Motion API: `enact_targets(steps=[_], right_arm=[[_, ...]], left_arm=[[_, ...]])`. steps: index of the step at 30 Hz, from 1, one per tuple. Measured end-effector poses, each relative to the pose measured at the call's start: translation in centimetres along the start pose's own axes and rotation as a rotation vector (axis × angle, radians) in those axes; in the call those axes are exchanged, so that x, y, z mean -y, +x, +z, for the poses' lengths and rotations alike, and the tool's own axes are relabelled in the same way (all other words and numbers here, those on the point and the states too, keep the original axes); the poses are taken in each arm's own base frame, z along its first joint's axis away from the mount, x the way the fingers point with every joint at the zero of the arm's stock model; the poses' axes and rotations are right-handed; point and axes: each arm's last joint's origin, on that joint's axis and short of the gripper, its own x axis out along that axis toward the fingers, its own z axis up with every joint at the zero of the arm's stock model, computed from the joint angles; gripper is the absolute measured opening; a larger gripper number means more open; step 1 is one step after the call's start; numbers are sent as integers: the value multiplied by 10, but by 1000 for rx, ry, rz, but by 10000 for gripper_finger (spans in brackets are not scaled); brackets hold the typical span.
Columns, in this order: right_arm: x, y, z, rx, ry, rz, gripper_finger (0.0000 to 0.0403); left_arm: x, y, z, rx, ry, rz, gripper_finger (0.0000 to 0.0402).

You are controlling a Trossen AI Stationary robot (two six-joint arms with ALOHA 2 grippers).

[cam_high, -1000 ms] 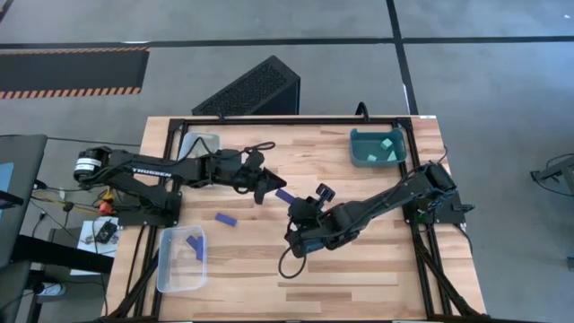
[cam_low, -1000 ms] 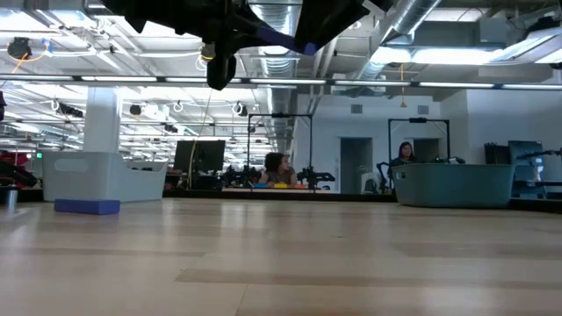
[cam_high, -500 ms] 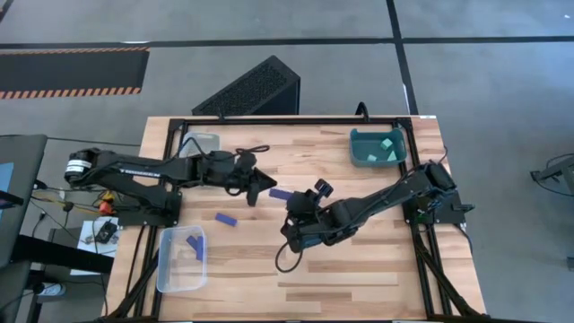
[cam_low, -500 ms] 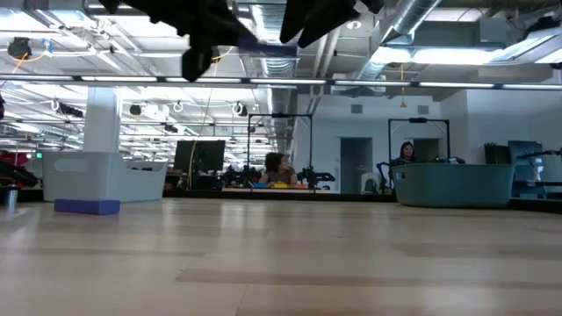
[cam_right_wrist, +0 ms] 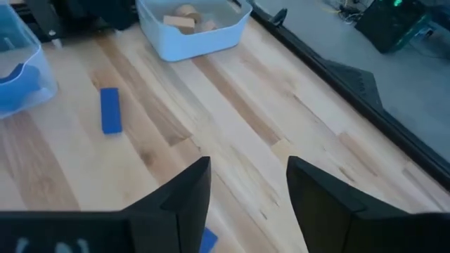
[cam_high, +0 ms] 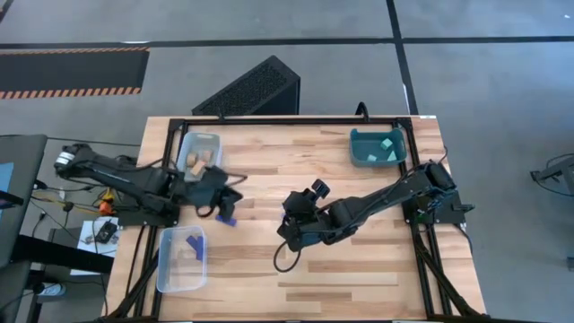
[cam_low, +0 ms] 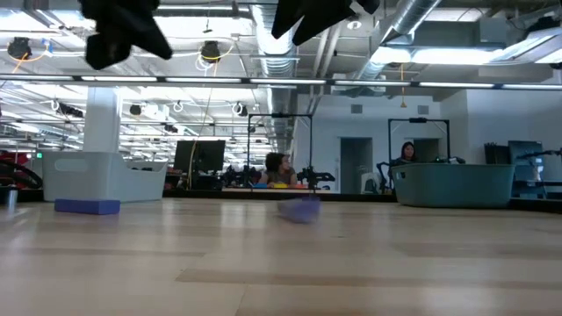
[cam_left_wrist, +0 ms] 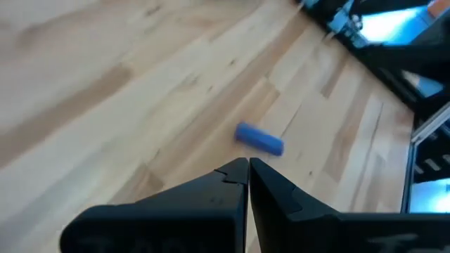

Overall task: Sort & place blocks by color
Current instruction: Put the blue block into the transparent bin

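High view first: where do the blocks stand?

Mostly sorted, I'd judge. Dark blue pieces [cam_high: 193, 242] lie in the clear bin [cam_high: 167, 269] at the near left, tan pieces [cam_high: 193, 160] in the pale bin [cam_high: 213, 140] at the far left, and cyan cubes [cam_high: 386, 144] in the teal bin [cam_high: 359, 152] at the far right. One dark blue bar [cam_high: 226, 219] lies loose on the table [cam_high: 359, 260], between the two left bins.

Is that the only loose one?

No. The right wrist view shows a second blue piece [cam_right_wrist: 206, 241] on the table under the right gripper [cam_right_wrist: 247, 169]. In the low view it is a blur near the middle of the table, so I cannot tell if it is at rest.

And the jaws?

On the right they stand wide apart with nothing between them, held above the table's middle. The left gripper [cam_left_wrist: 248, 165] is moving high above the loose bar. Its jaws are pressed together and hold nothing.

Why would each arm be placed there?

My guess is that it follows the layout. Blue belongs at the near left, on the left arm's side, so that arm moves high above the bar. It must part its jaws before it can grasp. The right arm hangs over the piece in the middle.
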Motion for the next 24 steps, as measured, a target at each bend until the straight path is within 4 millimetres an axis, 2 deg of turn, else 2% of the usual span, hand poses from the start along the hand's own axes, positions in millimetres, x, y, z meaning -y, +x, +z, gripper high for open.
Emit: enact_targets(steps=[5,8,11,14,20,24], right_arm=[[1,2,0,-35,-1,26,206],[1,19,-4,-101,-1,70,208],[5,41,-16,-265,-33,172,211],[8,59,-27,-412,64,247,212],[7,77,-59,-530,233,145,213],[-2,97,-80,-571,297,89,214]], left_arm=[[8,-9,-20,-20,-52,18,0],[14,-11,-30,-9,-66,18,0],[19,-12,-37,10,-88,17,0],[22,-16,-43,17,-106,4,0],[24,-21,-49,45,-92,-2,0],[23,-21,-49,42,-63,9,0]])
